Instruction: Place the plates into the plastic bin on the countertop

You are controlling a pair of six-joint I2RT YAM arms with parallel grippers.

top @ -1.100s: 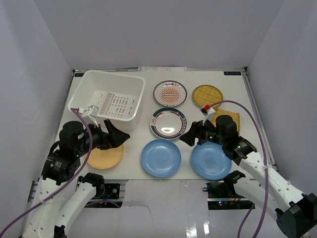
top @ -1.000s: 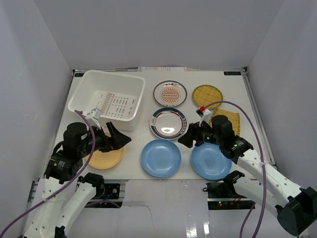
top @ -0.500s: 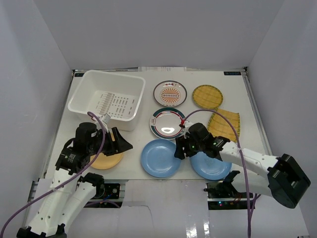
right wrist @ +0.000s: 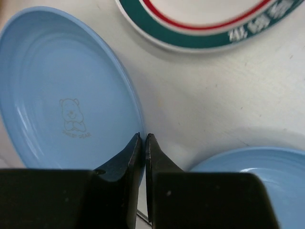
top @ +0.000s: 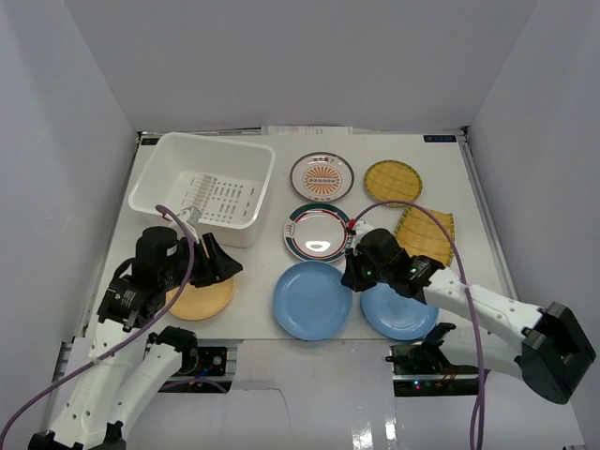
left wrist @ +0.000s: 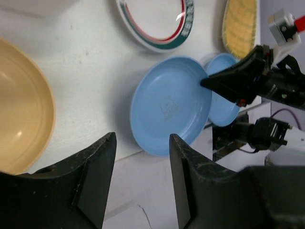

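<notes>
My right gripper (top: 349, 278) (right wrist: 142, 136) is shut on the right rim of a blue plate (top: 312, 300) (right wrist: 62, 95) (left wrist: 167, 105) lifted off the countertop (top: 478, 225). A second blue plate (top: 401, 312) (right wrist: 257, 167) lies just to its right. My left gripper (top: 220, 261) (left wrist: 140, 186) hangs open and holds nothing, over the right edge of the yellow-orange plate (top: 199, 298) (left wrist: 19, 124). The white plastic bin (top: 159, 169) stands at the back left with no plate in it.
Behind the blue plates lie the green-red rimmed plate (top: 319, 232), the sunburst plate (top: 322, 176), a round woven-look plate (top: 392, 181) and a second woven-look plate (top: 427, 234), partly under the right arm. Grey walls enclose the countertop.
The right arm reached left and its gripper shut on the blue plate's rim; that plate was lifted and moved slightly right. The left gripper's fingers narrowed somewhat and it shifted a little.
</notes>
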